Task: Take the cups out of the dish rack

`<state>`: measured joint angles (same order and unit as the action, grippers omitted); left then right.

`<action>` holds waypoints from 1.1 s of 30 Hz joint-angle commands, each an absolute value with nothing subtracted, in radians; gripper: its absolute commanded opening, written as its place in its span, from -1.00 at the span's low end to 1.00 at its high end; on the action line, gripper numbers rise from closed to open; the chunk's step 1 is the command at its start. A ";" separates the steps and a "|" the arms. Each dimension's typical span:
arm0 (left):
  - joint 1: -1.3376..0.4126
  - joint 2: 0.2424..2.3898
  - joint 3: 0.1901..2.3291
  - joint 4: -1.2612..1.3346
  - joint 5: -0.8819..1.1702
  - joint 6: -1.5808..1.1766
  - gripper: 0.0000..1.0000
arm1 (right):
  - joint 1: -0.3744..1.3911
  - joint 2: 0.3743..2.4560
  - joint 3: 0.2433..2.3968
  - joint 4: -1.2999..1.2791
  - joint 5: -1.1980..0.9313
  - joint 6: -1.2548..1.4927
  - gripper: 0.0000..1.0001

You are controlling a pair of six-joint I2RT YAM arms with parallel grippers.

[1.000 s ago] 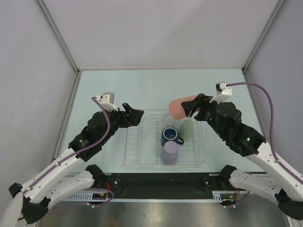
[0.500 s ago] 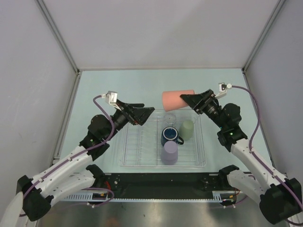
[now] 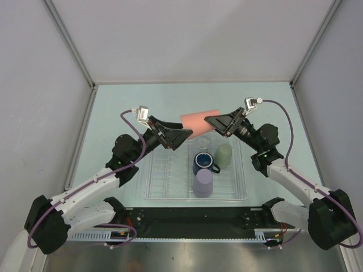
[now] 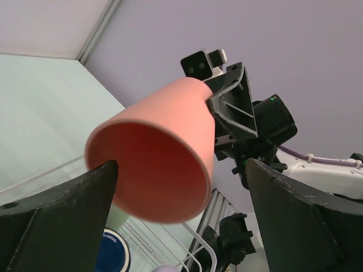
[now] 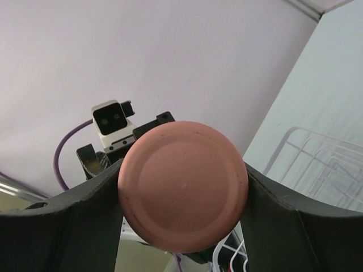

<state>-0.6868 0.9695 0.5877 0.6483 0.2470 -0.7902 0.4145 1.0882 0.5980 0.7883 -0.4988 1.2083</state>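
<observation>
My right gripper (image 3: 211, 120) is shut on the base end of the salmon-pink cup (image 3: 198, 120) and holds it on its side in the air above the far edge of the clear dish rack (image 3: 164, 175). The cup's base fills the right wrist view (image 5: 182, 187) between the fingers (image 5: 85, 221). My left gripper (image 3: 182, 139) is open and faces the cup's mouth (image 4: 159, 153), its fingertips (image 4: 108, 170) on either side of the rim without gripping. In the rack sit a dark blue mug (image 3: 203, 163), a lavender cup (image 3: 202, 183), a pale green cup (image 3: 224, 154) and a small clear cup (image 3: 203, 141).
The rack's wire ribs show below the held cup in the left wrist view (image 4: 207, 224) and at the right of the right wrist view (image 5: 317, 164). Pale walls and metal frame posts (image 3: 71, 45) enclose the table (image 3: 136, 102). Both arms meet over the rack's far end.
My right gripper has carried the salmon cup left, turning it on its side. My left gripper has risen and swung right until its open fingers flank the cup's mouth.
</observation>
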 commanded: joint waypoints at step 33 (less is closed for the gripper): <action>-0.569 1.104 1.190 -0.291 -0.133 -0.491 -0.99 | 0.311 0.876 0.946 -0.034 -0.160 0.830 0.99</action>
<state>-0.6464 1.0283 0.9646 0.1207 0.1345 -0.6399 0.3248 0.9447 0.8055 0.2832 -0.3286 0.9955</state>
